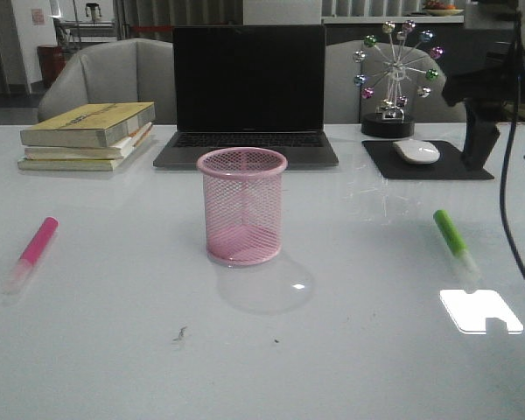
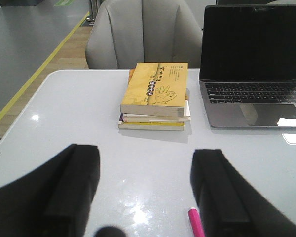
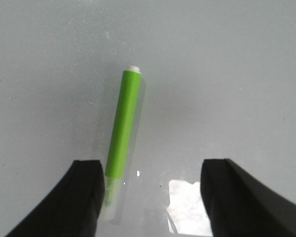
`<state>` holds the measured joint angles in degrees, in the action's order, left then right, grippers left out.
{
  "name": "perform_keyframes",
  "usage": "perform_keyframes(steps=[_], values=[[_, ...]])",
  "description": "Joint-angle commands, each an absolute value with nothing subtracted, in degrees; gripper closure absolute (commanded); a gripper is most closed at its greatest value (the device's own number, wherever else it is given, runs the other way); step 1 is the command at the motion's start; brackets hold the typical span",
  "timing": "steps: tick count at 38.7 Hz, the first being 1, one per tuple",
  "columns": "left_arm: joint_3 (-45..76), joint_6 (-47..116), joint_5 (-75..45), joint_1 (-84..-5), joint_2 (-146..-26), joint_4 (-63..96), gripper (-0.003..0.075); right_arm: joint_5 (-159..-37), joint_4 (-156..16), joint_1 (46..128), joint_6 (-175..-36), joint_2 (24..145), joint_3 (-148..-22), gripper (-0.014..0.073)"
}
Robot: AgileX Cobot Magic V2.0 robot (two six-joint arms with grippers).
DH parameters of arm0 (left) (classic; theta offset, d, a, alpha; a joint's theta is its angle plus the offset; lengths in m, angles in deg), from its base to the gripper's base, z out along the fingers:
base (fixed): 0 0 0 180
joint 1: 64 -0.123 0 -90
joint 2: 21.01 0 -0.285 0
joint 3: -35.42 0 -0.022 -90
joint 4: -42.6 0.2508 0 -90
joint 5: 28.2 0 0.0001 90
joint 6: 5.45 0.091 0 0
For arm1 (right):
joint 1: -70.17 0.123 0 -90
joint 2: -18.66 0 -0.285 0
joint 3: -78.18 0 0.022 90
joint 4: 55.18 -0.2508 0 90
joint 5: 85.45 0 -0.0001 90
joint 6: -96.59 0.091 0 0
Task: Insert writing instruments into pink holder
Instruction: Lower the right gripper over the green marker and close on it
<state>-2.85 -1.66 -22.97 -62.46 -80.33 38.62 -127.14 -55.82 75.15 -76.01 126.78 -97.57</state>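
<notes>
The pink holder (image 1: 241, 206) stands upright on the white desk (image 1: 114, 350), and nothing shows through its mesh. 2 markers lie flat on the desk, 1 on each side of the cup and well apart from it. Over on the right, the right tool (image 3: 150, 202) hangs above the green marker (image 3: 122, 131) with its fingers spread wide, nothing between them but bare desk and that marker. The marker's clear cap end sits just beside the finger (image 3: 76, 200) seen on the left of the wrist picture, the white butt end pointing away from the tool. The left tool (image 2: 145, 197) is only partly open, gripping nothing, and the pink marker (image 2: 196, 223) peeks in right beside 1 of its fingers (image 2: 222, 192), only the tip showing. Beyond the left tool sits a stack of books (image 2: 155, 96) with a yellow one on top, and next to it an open laptop (image 2: 254, 64) with a dark screen. Farther back on the right, a white mouse (image 1: 416, 151) rests on a dark pad (image 1: 429, 162).
</notes>
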Motion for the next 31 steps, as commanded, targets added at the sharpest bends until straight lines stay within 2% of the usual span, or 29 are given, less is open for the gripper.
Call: perform_keyframes(steps=[1, 20, 31], values=[[-0.77, -2.13, -27.29, -62.42, -79.9, 38.11, 0.0252, -126.75, -57.2, 75.16, -77.25, 127.77, -101.19, 0.0064], [-0.77, -2.13, -25.86, -62.42, -79.9, 38.11, 0.0252, -126.19, -59.15, 77.71, -78.0, 136.22, -102.22, 0.0067], [-0.77, -2.08, -25.73, -62.42, -79.9, 38.22, 0.0252, -124.96, -58.51, 78.47, -78.0, 137.33, -102.22, 0.0196]])
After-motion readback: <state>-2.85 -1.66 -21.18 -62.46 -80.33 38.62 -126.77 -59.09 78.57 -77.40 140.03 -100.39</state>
